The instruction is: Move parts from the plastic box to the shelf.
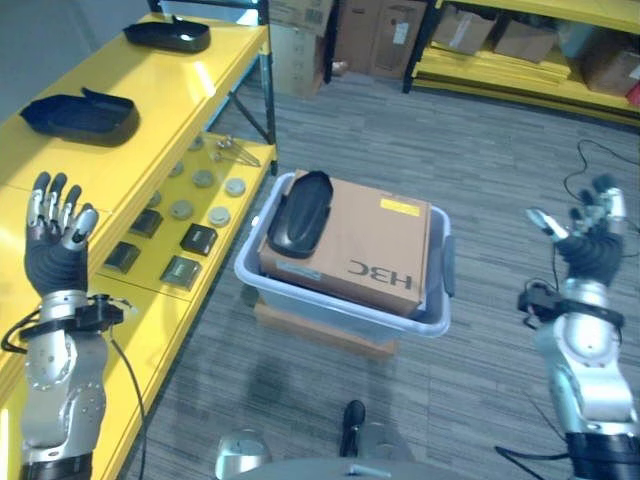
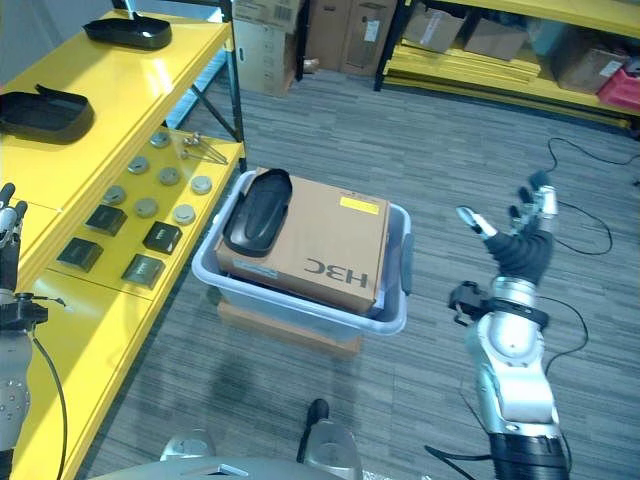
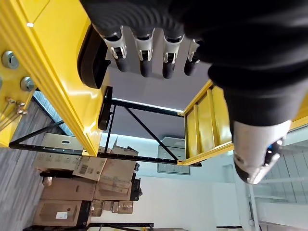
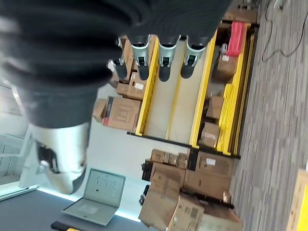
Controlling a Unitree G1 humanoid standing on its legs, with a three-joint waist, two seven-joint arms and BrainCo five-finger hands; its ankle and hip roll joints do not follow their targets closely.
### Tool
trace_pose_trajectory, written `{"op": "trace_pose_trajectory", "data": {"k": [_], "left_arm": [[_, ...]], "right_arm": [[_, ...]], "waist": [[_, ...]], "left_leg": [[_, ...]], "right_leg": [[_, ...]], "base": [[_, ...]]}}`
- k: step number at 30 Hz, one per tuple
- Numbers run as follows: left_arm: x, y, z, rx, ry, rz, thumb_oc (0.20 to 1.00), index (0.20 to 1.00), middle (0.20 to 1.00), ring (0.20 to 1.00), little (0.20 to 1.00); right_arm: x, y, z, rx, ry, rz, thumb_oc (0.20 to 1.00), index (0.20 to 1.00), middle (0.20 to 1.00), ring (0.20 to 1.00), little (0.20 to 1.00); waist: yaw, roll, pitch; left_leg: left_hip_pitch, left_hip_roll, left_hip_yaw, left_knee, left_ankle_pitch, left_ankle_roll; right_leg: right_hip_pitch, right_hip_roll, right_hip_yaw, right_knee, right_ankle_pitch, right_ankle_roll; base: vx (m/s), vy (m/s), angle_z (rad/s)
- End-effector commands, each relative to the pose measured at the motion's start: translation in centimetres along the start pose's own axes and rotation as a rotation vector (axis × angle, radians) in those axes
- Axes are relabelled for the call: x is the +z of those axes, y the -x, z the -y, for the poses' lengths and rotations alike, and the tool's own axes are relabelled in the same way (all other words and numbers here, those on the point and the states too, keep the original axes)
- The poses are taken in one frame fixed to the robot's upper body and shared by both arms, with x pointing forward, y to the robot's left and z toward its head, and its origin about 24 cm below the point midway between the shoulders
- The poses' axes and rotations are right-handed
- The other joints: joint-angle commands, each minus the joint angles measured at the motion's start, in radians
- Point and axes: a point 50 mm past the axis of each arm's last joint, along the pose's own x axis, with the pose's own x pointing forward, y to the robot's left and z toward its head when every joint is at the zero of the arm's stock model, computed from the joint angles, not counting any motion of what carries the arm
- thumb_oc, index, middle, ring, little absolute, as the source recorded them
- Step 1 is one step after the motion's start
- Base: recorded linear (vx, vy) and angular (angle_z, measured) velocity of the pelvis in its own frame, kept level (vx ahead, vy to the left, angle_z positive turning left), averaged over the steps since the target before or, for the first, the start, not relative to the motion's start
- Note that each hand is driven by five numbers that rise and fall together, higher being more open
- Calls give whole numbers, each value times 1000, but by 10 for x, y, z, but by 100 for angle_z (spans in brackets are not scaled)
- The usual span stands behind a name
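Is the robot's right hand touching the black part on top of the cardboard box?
Apart. In the right eye view, the right hand is raised over bare floor, well clear of the black part.

Warehouse or stockroom: yellow steel shelving [image 1: 150, 110] with black moulded parts [image 1: 78, 115] and small fittings, more yellow racks [image 2: 520, 60] stacked with cardboard cartons [image 1: 385, 35], grey carpet-tile floor [image 1: 500, 160], plastic box [image 1: 345, 310] holding carton.

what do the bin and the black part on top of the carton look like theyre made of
Bin: pale blue-grey, looks like moulded plastic, with a smooth rolled rim. Black part: probably moulded plastic too, dark with a soft sheen on its curved shell. Carton: brown cardboard, matte.
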Motion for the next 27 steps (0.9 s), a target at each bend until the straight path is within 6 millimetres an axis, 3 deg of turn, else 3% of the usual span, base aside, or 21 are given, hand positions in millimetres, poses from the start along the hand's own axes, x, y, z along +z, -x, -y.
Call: {"op": "trace_pose_trajectory", "data": {"k": [1,4,6,7,9,11,12,14,18,24,27], "left_arm": [[17,-3,5,-35,-44,81,1000,1000,1000,1000,1000],[13,-1,2,-5,-70,69,1000,1000,1000,1000,1000],[9,-3,-4,21,-160,61,1000,1000,1000,1000,1000],[9,-4,-7,31,-189,69,1000,1000,1000,1000,1000],[6,-7,-13,37,-213,51,1000,1000,1000,1000,1000],[4,-6,-13,25,-210,38,1000,1000,1000,1000,1000],[-1,-6,-10,2,-206,9,1000,1000,1000,1000,1000],[-7,-4,-7,-5,-193,-13,1000,1000,1000,1000,1000],[-6,-3,2,-20,-163,18,1000,1000,1000,1000,1000],[-8,-6,14,-58,-168,10,1000,1000,1000,1000,1000],[-6,-10,23,-101,-166,36,1000,1000,1000,1000,1000]], "right_arm": [[21,-3,-5,53,-53,93,1000,1000,1000,1000,1000],[17,-5,-6,66,-37,84,1000,1000,1000,1000,1000],[16,-6,-9,65,-30,81,1000,1000,1000,1000,1000],[16,-6,-10,65,-29,80,1000,1000,1000,1000,1000],[12,-6,-9,72,-20,68,1000,1000,1000,1000,1000],[9,-4,-7,76,-13,61,1000,1000,1000,1000,1000],[7,-1,-7,80,-8,46,1000,1000,1000,1000,1000],[7,2,-7,98,-19,35,1000,1000,1000,1000,1000],[-12,9,-9,195,1,-82,1000,1000,1000,1000,1000],[-33,3,-44,247,12,-159,1000,1000,1000,1000,1000],[-41,-8,-67,205,5,-177,1000,1000,1000,1000,1000]], "waist": [[-8,-44,-68],[-2,-36,-64],[11,-29,-56],[13,-26,-56],[13,-12,-54],[11,-3,-48],[-6,2,-39],[-11,5,-36],[-5,12,-20],[47,20,-12],[99,25,2]], "left_leg": [[-94,-46,-12,115,50,46],[-143,-14,-48,245,146,19],[-206,-45,-105,303,164,27],[-219,-61,-111,287,160,31],[-245,-101,-100,141,159,31],[-265,-115,-85,50,217,21],[-278,-100,-60,21,246,27],[-252,-121,-82,-9,196,45],[-217,-151,-106,-55,170,41],[-201,-176,-130,-73,164,50],[-217,-189,-151,-73,158,59]], "right_leg": [[57,-43,-7,-125,49,59],[74,-13,-3,-135,36,21],[93,7,13,-150,37,5],[96,11,17,-154,36,4],[108,15,14,-170,31,16],[122,11,7,-183,31,20],[124,-1,-8,-164,21,18],[105,-18,-7,-145,11,26],[89,-35,-23,-154,20,47],[100,-55,-37,-175,47,67],[94,-67,-61,-179,53,76]], "base": [[74,-124,-11],[129,-182,-13],[95,-92,-9],[88,11,-14],[99,96,-13],[115,151,-1],[121,220,8],[45,182,12],[29,165,-43],[68,109,2],[-45,79,25]]}}
